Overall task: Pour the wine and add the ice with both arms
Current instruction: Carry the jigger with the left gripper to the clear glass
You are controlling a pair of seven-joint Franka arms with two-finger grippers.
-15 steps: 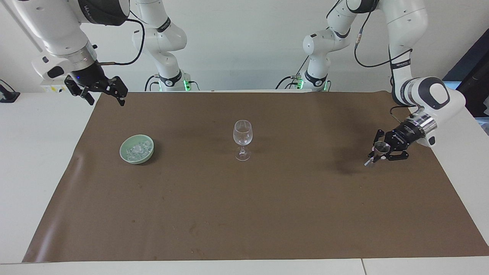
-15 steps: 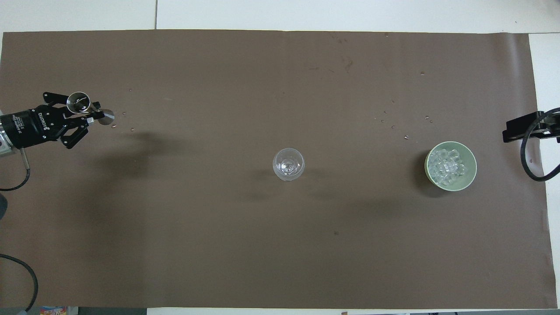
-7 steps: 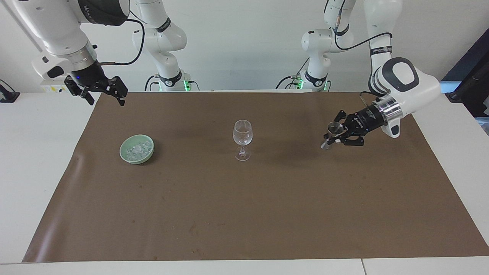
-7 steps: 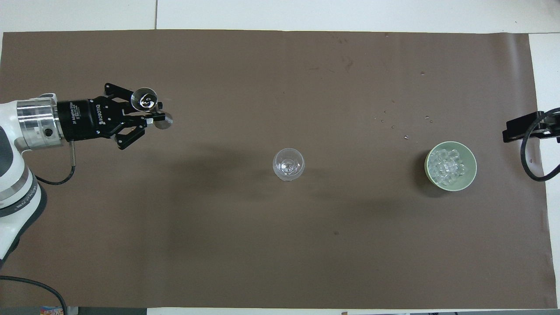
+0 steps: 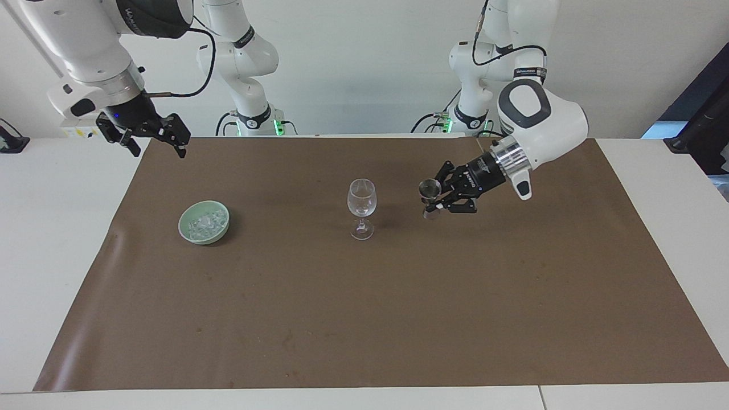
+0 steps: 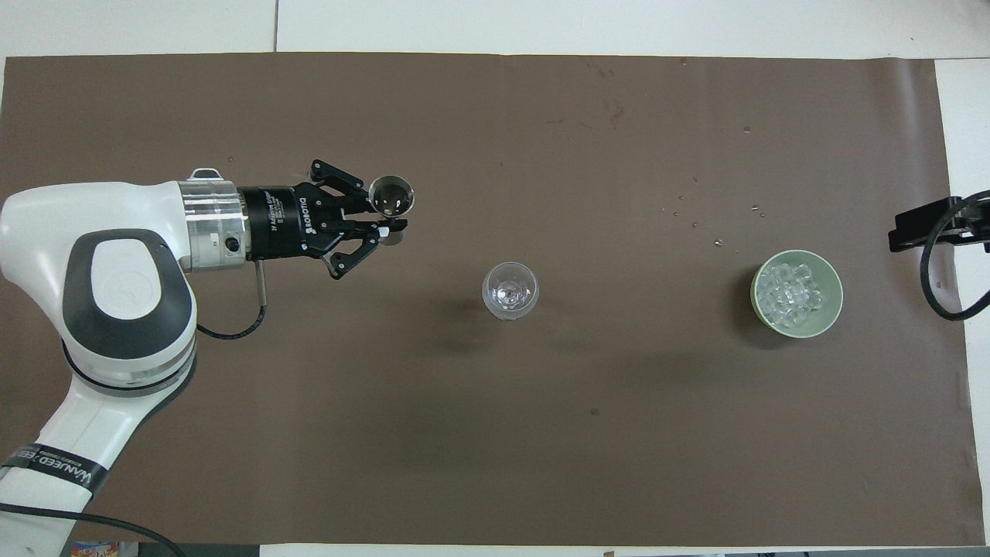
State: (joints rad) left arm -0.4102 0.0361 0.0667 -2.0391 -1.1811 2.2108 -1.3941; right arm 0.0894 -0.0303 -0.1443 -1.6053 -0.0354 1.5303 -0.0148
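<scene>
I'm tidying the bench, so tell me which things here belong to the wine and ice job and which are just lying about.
In use:
- wine glass
- metal jigger held by left end effector
- ice in green bowl
- right end effector, waiting

Lying about:
- brown table cover

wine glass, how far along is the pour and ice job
Done: nothing visible; the wine glass looks empty and the ice sits in its green bowl. In hand: the left gripper, shut on a small metal cup, hangs beside the glass. Left: pouring and adding ice; the right gripper waits open.
</scene>
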